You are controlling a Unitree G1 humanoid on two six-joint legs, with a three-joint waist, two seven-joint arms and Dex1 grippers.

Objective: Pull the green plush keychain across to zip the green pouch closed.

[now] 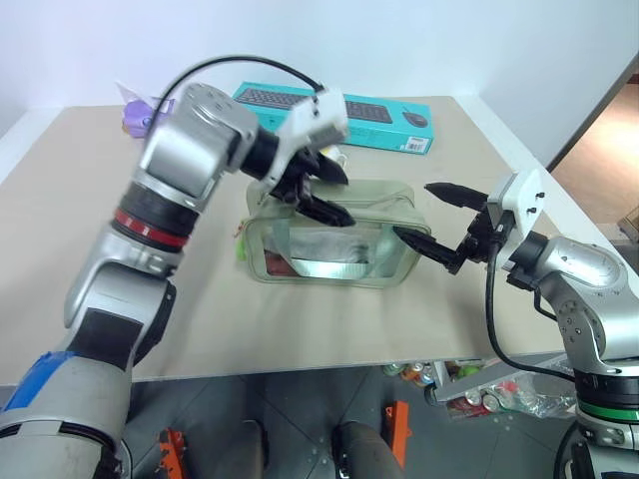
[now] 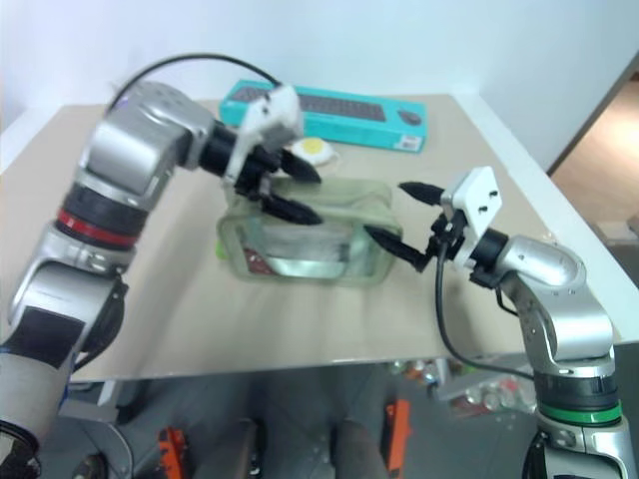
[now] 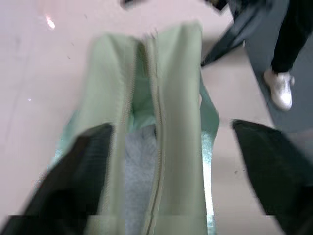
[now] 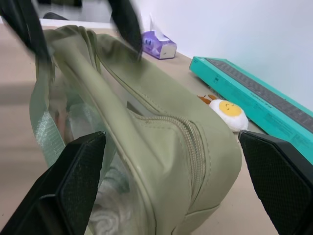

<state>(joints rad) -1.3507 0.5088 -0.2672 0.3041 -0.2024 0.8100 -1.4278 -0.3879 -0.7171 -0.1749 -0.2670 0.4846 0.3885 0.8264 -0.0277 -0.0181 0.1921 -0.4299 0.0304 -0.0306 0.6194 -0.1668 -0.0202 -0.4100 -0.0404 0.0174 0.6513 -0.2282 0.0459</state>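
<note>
Two grippers flank our pouch mid-worktop: the left gripper hovers over its top with jaws released, the right gripper spreads its jaws round the right end, grasping nothing. The zipper gapes partway; we can spot what looks like the keychain, green, at the pouch's left end.
</note>
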